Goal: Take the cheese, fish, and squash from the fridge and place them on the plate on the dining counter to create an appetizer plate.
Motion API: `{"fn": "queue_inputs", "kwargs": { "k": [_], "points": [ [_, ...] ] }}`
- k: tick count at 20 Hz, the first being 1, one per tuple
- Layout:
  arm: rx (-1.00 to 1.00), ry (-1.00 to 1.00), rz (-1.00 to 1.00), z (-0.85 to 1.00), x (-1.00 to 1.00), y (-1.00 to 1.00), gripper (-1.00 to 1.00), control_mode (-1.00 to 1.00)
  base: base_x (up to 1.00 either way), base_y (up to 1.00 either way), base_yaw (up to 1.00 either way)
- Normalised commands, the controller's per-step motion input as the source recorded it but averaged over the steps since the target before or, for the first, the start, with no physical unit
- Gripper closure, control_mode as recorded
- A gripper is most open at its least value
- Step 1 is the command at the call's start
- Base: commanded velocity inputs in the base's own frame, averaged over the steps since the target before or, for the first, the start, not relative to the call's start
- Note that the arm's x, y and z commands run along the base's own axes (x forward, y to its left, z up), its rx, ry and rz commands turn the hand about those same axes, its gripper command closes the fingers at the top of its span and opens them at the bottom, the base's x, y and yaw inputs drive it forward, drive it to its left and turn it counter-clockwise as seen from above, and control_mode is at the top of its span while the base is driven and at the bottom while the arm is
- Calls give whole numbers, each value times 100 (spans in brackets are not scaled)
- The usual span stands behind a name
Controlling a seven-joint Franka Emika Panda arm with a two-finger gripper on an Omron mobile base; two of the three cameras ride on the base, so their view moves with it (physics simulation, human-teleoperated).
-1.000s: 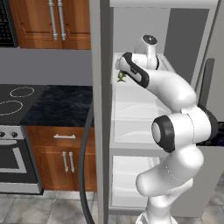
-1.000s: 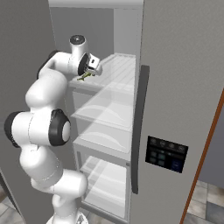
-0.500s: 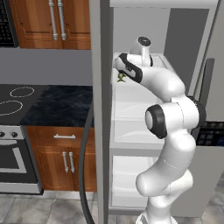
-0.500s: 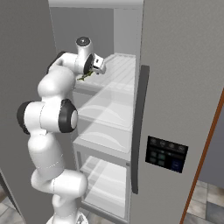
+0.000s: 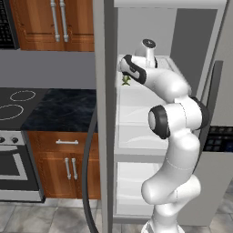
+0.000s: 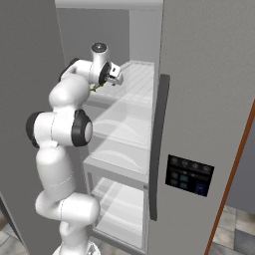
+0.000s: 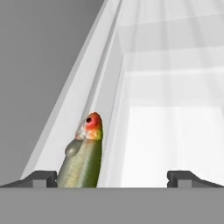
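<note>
Where the shelf begins, the fish [image 7: 84, 162] lies — olive body, red-orange head

Even, soft rendered light, sharp throughout; bright white glare inside the fridge [image 5: 136, 98].

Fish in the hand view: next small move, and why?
Probably shift the gripper sideways toward the fish before closing. The jaws stand wide open, and the fish sits close beside one fingertip rather than midway between them, next to the fridge shelf's edge. Centering it first should give a squarer grip on its slim body.
</note>
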Motion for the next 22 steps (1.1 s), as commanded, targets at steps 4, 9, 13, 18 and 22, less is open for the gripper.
{"fn": "queue_inputs", "kwargs": {
  "k": [4,9,13,18,22],
  "points": [
    [0,3,0,-18,6,22,-100,-100,0,0,0],
    [0,3,0,-24,1,20,-100,-100,0,0,0],
    [0,6,0,-47,0,12,-100,-100,0,0,0],
    [-1,5,0,-58,0,0,-100,-100,0,0,0],
    [-7,1,-3,-47,-5,-4,-100,-100,0,0,0]
  ]
}}
